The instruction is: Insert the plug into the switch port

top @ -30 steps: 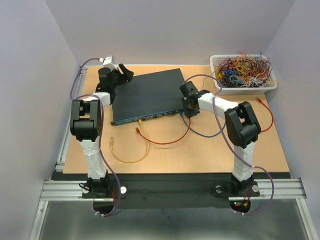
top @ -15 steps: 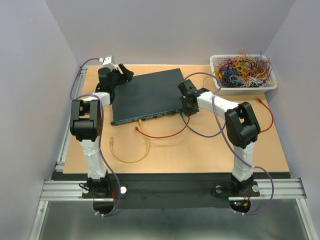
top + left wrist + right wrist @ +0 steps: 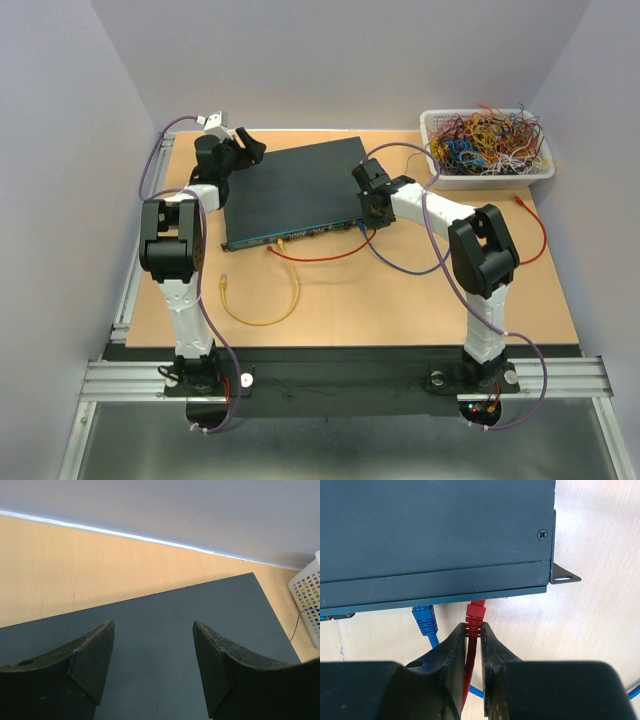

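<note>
Plug (image 3: 475, 611): clamped in right gripper (image 3: 473, 630), tip at front edge of switch (image 3: 435, 530) beside blue plug (image 3: 424, 617), seating depth unclear. Insertion step; calls for straight push home. Left gripper (image 3: 152, 655) spread, empty, over switch.

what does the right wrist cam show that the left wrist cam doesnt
Only the right wrist view: the right claw shut on the red plug, whose tip meets the front edge of the teal box, with a blue plug beside it and a mounting ear at the corner. Only the left wrist view: the left claw open above the box top, plus a corner of the white basket. Both: the teal box and the wooden table.
</note>
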### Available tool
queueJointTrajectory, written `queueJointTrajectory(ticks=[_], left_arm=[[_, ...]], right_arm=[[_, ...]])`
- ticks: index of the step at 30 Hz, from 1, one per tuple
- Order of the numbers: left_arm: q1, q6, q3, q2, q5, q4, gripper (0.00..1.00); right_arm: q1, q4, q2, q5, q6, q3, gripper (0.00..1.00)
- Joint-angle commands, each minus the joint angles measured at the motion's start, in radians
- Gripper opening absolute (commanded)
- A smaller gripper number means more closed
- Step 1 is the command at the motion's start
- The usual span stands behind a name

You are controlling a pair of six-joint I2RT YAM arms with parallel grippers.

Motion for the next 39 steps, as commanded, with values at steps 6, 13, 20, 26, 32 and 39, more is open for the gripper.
queueJointTrajectory(ticks=[6,13,20,26,32,39], left_arm=[[0.007,0.014,-0.007,-0.047,0.015,0.037,0.75],[0.007,0.013,-0.004,-0.044,0.018,0.035,0.75],[0.007,0.010,-0.001,-0.041,0.023,0.034,0.75],[0.007,0.010,0.000,-0.038,0.023,0.034,0.75],[0.007,0.008,0.003,-0.031,0.026,0.034,0.75],[0.007,0.007,0.003,-0.031,0.032,0.034,0.75]], right_arm=[[0.022,0.166,-0.070,0.005,0.012,0.019,0.00],[0.029,0.194,-0.124,0.010,0.012,-0.036,0.00],[0.036,0.222,-0.135,0.023,0.017,-0.091,0.00],[0.036,0.262,-0.134,0.008,0.029,-0.166,0.00],[0.036,0.303,-0.124,0.022,0.030,-0.264,0.00],[0.028,0.357,-0.110,0.048,0.037,-0.344,0.01]])
